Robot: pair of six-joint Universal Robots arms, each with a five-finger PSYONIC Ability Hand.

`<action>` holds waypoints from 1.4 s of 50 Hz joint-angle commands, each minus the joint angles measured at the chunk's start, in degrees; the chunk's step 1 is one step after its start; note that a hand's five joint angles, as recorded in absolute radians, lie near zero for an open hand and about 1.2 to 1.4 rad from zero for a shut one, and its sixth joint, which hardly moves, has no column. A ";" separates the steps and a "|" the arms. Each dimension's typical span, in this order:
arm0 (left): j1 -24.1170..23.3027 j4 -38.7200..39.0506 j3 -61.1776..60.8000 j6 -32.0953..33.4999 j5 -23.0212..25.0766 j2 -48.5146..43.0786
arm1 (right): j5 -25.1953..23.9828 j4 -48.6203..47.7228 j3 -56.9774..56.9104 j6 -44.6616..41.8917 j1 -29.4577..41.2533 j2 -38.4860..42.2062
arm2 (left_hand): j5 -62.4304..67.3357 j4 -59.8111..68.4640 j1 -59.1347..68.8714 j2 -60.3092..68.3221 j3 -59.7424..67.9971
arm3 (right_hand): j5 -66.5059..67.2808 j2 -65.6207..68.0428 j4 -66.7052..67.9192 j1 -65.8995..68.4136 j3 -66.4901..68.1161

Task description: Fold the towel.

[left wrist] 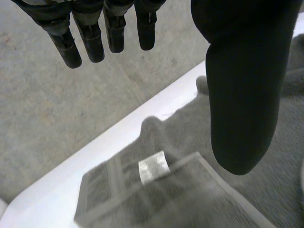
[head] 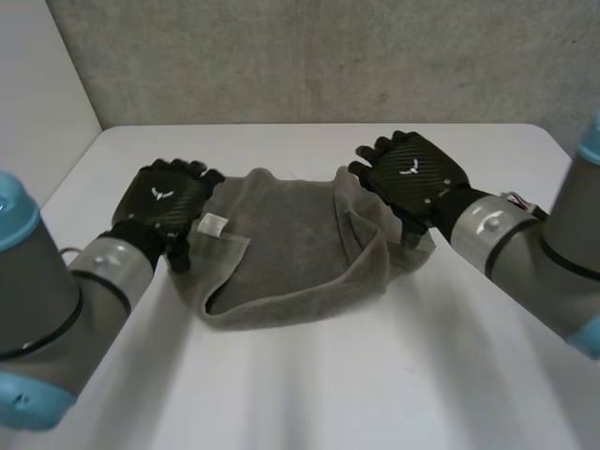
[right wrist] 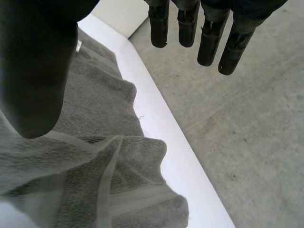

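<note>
A grey concrete wall (head: pixel 309 56) backs the white table (head: pixel 309 394) in the head view. The grey towel (head: pixel 281 253) lies rumpled at the table's middle, its right side turned over on itself. The left hand (head: pixel 169 202) sits at the towel's left edge, beside a white label (head: pixel 213 224); the right hand (head: pixel 412 178) is over the folded right side.

In the left wrist view, the left hand (left wrist: pixel 242 71) hangs above the towel (left wrist: pixel 190 190) and label (left wrist: pixel 153 167), fingers (left wrist: pixel 90 38) straight, thumb apart, holding nothing.

In the right wrist view, the right hand (right wrist: pixel 33 71) is likewise spread and empty above the towel (right wrist: pixel 95 123), its fingers (right wrist: pixel 209 42) out toward the wall.
</note>
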 commanded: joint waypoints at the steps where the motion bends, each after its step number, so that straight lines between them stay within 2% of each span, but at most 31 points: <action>1: 1.13 -0.70 8.23 3.03 8.56 -7.87 | -3.65 4.51 -8.34 -8.97 0.51 8.41 | 3.52 2.93 2.86 2.99 2.95 | -2.04 -2.36 -3.26 -1.87 -2.25; 3: 2.44 -2.27 11.82 7.66 12.41 -11.98 | -4.62 7.05 -11.84 -13.96 0.69 12.70 | 4.02 3.44 3.36 3.49 3.45 | -0.19 -0.52 -1.41 -0.03 -0.41; 4: 2.45 -2.28 11.84 7.69 12.43 -12.00 | -4.62 7.06 -11.86 -13.98 0.69 12.72 | 4.02 3.44 3.36 3.50 3.46 | -0.19 -0.51 -1.41 -0.02 -0.40; 6: 3.94 -5.60 15.34 13.64 14.44 -16.20 | -5.23 8.72 -13.96 -18.53 0.69 16.13 | 4.19 3.61 3.53 3.66 3.62 | 0.32 -0.01 -0.90 0.48 0.10; 9: 4.47 -7.99 16.58 16.57 15.06 -17.80 | -5.24 9.52 -14.49 -21.28 0.69 17.38 | 4.53 3.94 3.87 4.00 3.96 | 0.49 0.16 -0.73 0.65 0.27; 11: 5.26 -13.59 18.68 22.86 16.11 -20.34 | -4.80 10.48 -14.84 -26.35 0.51 19.39 | 4.53 3.94 3.87 4.00 3.96 | 2.83 2.50 1.61 2.99 2.61; 12: 5.26 -13.62 18.69 22.89 16.12 -20.35 | -4.80 10.49 -14.84 -26.37 0.51 19.40 | 4.53 3.94 3.87 4.00 3.96 | 2.84 2.51 1.62 3.00 2.62; 14: 5.70 -19.22 19.48 29.45 18.04 -22.54 | -4.18 11.19 -14.84 -29.96 0.60 20.10 | 4.53 3.94 3.87 4.00 3.96 | 5.51 5.19 4.29 5.68 5.30; 15: 5.70 -19.24 19.48 29.49 18.05 -22.55 | -4.18 11.19 -14.84 -29.98 0.60 20.10 | 4.53 3.94 3.87 4.00 3.96 | 5.53 5.21 4.31 5.70 5.32; 17: 5.88 -23.44 19.57 35.26 20.15 -23.60 | -4.09 11.89 -14.58 -31.20 0.43 20.19 | 5.20 4.61 4.53 4.67 4.63 | 11.06 10.73 9.84 11.22 10.84; 22: 7.11 -27.58 19.57 40.20 21.57 -23.60 | -4.18 12.16 -13.88 -31.03 0.16 20.19 | 7.72 7.14 7.06 7.20 7.16 | 17.12 16.79 15.90 17.28 16.90; 23: 7.11 -27.59 19.57 40.21 21.57 -23.60 | -4.18 12.16 -13.88 -31.03 0.16 20.19 | 7.72 7.14 7.06 7.20 7.16 | 17.14 16.81 15.92 17.30 16.92; 25: 7.29 -28.03 19.57 41.44 21.65 -23.87 | -4.09 12.24 -13.18 -31.03 0.16 20.11 | 7.72 7.14 7.06 7.20 7.16 | 28.17 27.84 26.95 28.33 27.95; 26: 7.29 -28.03 19.57 41.44 21.65 -23.87 | -4.09 12.24 -13.17 -31.03 0.16 20.10 | 7.72 7.14 7.06 7.20 7.16 | 28.24 27.91 27.02 28.40 28.02; 27: 7.20 -28.03 19.57 41.53 21.74 -23.95 | -4.09 12.24 -12.83 -31.12 0.25 20.19 | 8.22 7.64 7.56 7.70 7.66 | 36.90 36.57 35.68 37.06 36.68; 28: 7.28 -28.03 19.57 41.61 21.74 -24.04 | -4.09 12.24 -12.39 -31.03 0.34 20.11 | 11.89 11.31 11.23 11.37 11.33 | 45.31 44.99 44.09 45.48 45.10; 31: 7.29 -28.03 19.57 41.62 21.83 -24.39 | -4.18 12.24 -11.94 -30.86 0.25 20.10 | 16.30 15.72 15.64 15.78 15.74 | 51.45 51.13 50.23 51.62 51.24; 33: 7.29 -28.03 19.66 41.70 21.48 -24.57 | -4.09 12.16 -10.89 -30.86 0.08 19.67 | 25.83 25.24 25.17 25.30 25.26 | 60.66 60.34 59.44 60.83 60.45; 36: 7.29 -27.94 19.75 41.88 21.22 -24.57 | -4.18 12.16 -9.67 -30.77 -0.19 18.97 | 33.61 33.03 32.95 33.09 33.04 | 65.23 64.90 64.01 65.39 65.01; 42: 7.29 -27.86 19.92 41.88 20.78 -24.22 | -4.18 11.98 -8.60 -28.22 -1.68 17.73 | 35.65 35.06 34.98 35.12 35.08 | 66.53 66.21 65.31 66.70 66.32; 46: 7.29 -27.07 19.84 41.88 18.94 -24.13 | -4.27 11.72 -8.34 -22.61 -3.26 16.24 | 42.36 41.77 41.69 41.83 41.79 | 66.53 66.21 65.31 66.70 66.32; 55: 7.64 -24.08 17.99 41.88 15.94 -24.13 | -4.44 11.45 -6.06 -17.14 -5.55 13.25 | 43.05 42.46 42.39 42.52 42.48 | 66.53 66.21 65.31 66.70 66.32; 61: 7.81 -22.32 16.23 41.88 15.94 -23.69 | -4.53 10.93 -3.68 -15.91 -5.90 11.23 | 51.29 50.71 50.63 50.77 50.72 | 66.53 66.21 65.31 66.70 66.32; 63: 7.73 -21.53 15.27 41.88 15.94 -23.34 | -4.53 10.93 -2.55 -15.83 -5.99 11.14 | 62.66 62.07 61.99 62.13 62.09 | 66.53 66.21 65.31 66.70 66.32; 64: 7.73 -21.53 15.27 41.88 15.94 -23.34 | -4.53 10.93 -2.54 -15.83 -5.99 11.14 | 62.73 62.14 62.07 62.20 62.16 | 66.53 66.21 65.31 66.70 66.32; 65: 7.73 -20.92 14.92 41.88 15.94 -23.08 | -4.53 10.93 -1.93 -15.83 -5.99 10.97 | 68.37 67.78 67.71 67.84 67.80 | 66.53 66.21 65.31 66.70 66.32; 70: 7.99 -19.16 14.65 41.79 15.77 -21.76 | -4.44 10.66 -0.52 -15.74 -5.99 10.18 | 68.43 67.84 67.76 67.90 67.86 | 66.53 66.21 65.31 66.70 66.32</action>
